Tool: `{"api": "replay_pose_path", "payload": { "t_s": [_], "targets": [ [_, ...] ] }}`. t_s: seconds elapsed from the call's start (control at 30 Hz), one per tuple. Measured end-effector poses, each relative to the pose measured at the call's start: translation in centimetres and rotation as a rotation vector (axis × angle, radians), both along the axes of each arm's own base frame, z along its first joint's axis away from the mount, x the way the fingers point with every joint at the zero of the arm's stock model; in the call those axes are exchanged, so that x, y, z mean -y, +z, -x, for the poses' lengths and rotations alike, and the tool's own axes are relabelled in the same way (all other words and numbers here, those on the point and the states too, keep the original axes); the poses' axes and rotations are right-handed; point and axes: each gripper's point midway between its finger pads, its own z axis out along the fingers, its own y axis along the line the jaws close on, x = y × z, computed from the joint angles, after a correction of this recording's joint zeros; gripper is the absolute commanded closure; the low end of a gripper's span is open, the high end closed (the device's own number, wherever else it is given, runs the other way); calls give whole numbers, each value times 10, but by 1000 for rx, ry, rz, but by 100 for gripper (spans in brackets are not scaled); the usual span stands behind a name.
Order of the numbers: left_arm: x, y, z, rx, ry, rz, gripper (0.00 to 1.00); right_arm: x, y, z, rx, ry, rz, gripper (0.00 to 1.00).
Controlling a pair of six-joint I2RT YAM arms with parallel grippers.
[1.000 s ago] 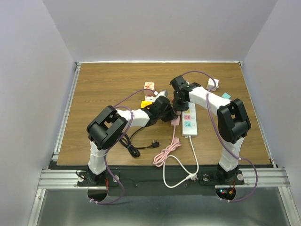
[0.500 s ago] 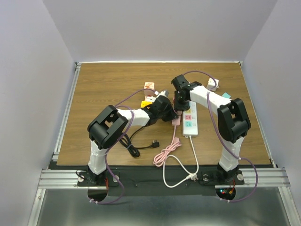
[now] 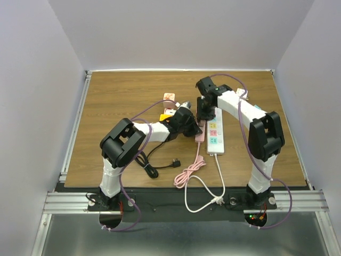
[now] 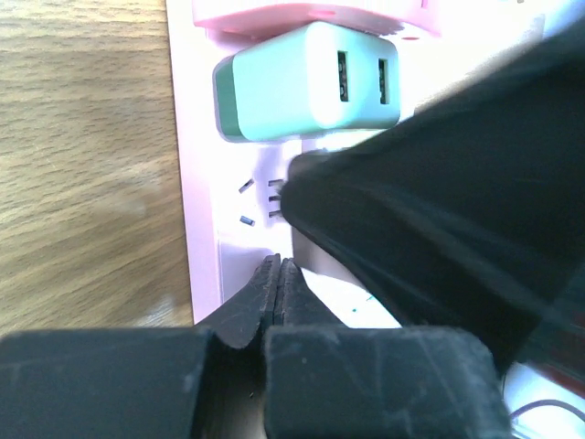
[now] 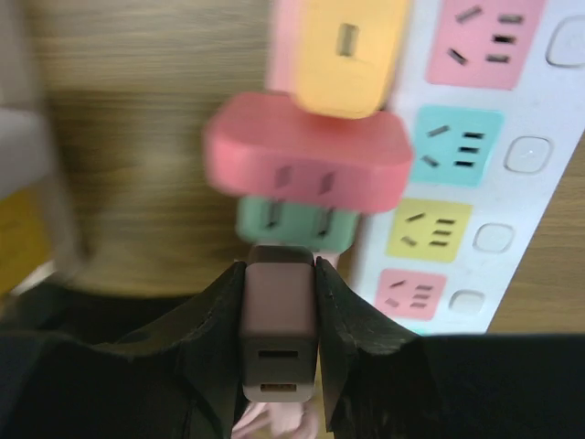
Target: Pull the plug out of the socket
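Observation:
My right gripper [image 3: 204,113] [image 5: 280,268] is shut on a brown USB charger plug [image 5: 280,329] and holds it just above the pink power strip [image 3: 199,135] [image 4: 196,183]. Past it in the right wrist view, a green plug [image 5: 292,224], a red plug [image 5: 306,151] and a yellow plug [image 5: 352,50] sit in a row on that strip. My left gripper [image 3: 195,129] [image 4: 279,265] is shut and empty, its tips pressed down on the pink strip. An empty socket [image 4: 260,197] shows below the green-and-white plug [image 4: 311,82].
A white power strip [image 3: 214,136] [image 5: 475,137] with coloured sockets lies right of the pink one. A pink cable coil [image 3: 189,170], a white cable [image 3: 205,197] and a black cable with plug [image 3: 160,162] lie near. Small adapters [image 3: 169,97] [image 3: 241,96] sit further back.
My right gripper has moved up and toward the far side with the brown plug in it. My left gripper has stayed pressed on the pink strip.

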Motion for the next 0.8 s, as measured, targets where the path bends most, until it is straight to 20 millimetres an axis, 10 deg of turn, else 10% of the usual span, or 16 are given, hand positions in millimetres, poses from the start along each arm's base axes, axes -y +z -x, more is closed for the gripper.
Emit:
{"api": "replay_pose_path", "payload": {
  "t_s": [0.23, 0.43, 0.53, 0.8],
  "targets": [
    [4, 0, -3, -16, -14, 10, 100, -27, 89, -17, 144, 48, -136, 100],
    [5, 0, -4, -21, -21, 16, 100, -9, 87, -10, 128, 7, -78, 100],
    [6, 1, -4, -21, -22, 17, 100, 25, 95, -16, 163, -89, -15, 100],
    [5, 3, -6, 0, -27, 9, 100, 208, 137, -55, 340, -548, 179, 100]
  ]
}}
